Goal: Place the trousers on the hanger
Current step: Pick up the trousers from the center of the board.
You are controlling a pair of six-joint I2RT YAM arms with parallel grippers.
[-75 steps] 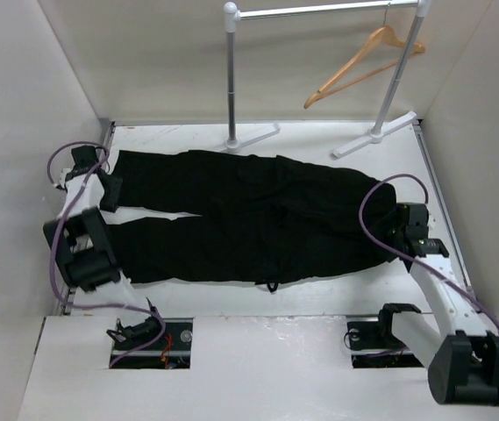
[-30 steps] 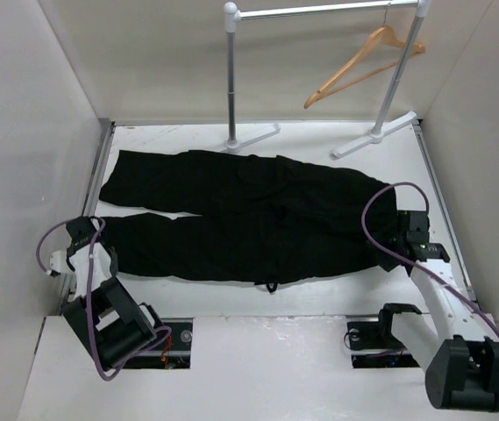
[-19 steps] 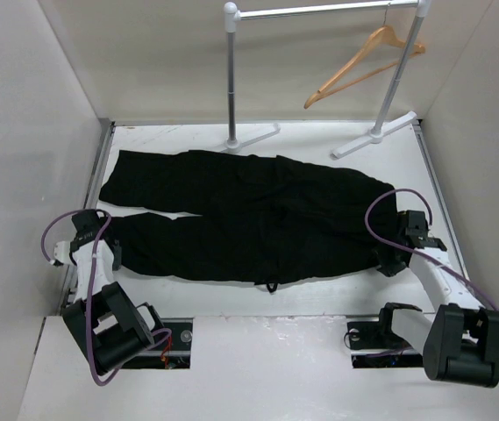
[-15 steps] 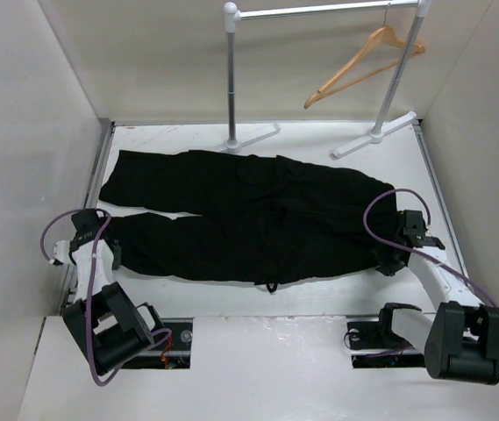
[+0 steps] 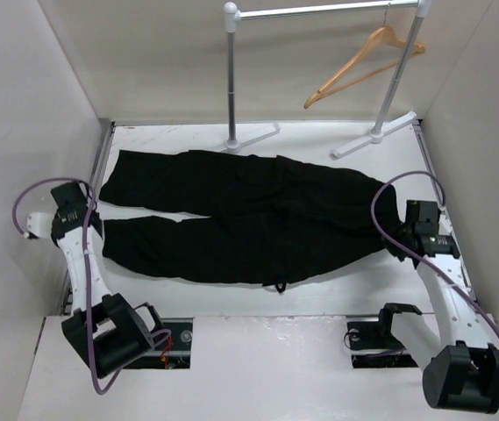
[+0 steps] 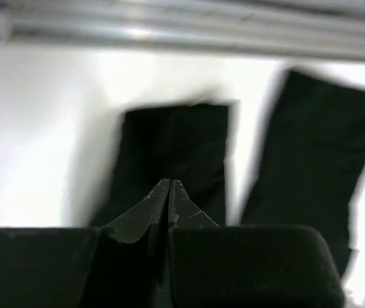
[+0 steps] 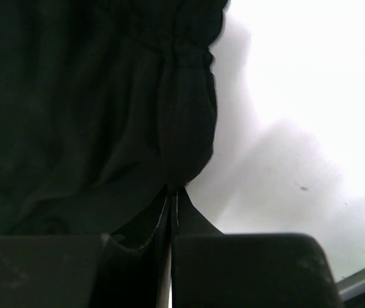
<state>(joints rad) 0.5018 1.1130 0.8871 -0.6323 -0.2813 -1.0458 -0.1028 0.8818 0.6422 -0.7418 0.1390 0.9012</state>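
The black trousers [image 5: 240, 219] lie flat on the white table [image 5: 319, 285], waist to the right and both legs to the left. My right gripper [image 5: 401, 243] is at the waist's near right corner. In the right wrist view it [image 7: 173, 190] is shut on the gathered waistband [image 7: 185, 128], which puckers down into the tips. My left gripper [image 5: 87, 219] hovers by the cuff of the nearer leg. Seen from the left wrist it [image 6: 170, 183] is shut with nothing showing between the fingers, above a blurred leg [image 6: 176, 141]. The tan wooden hanger [image 5: 363, 61] hangs on the rack at the back right.
A silver-and-white clothes rack [image 5: 231, 79] stands at the back, its feet [image 5: 253, 138] on the table just beyond the trousers. White walls close in the left and right sides. A metal rail [image 6: 169, 25] runs along the table's left edge.
The right gripper has closed on the waistband and shifted slightly right. The left arm, now shut, has swung from the near-left corner toward the back, beside the leg cuffs.
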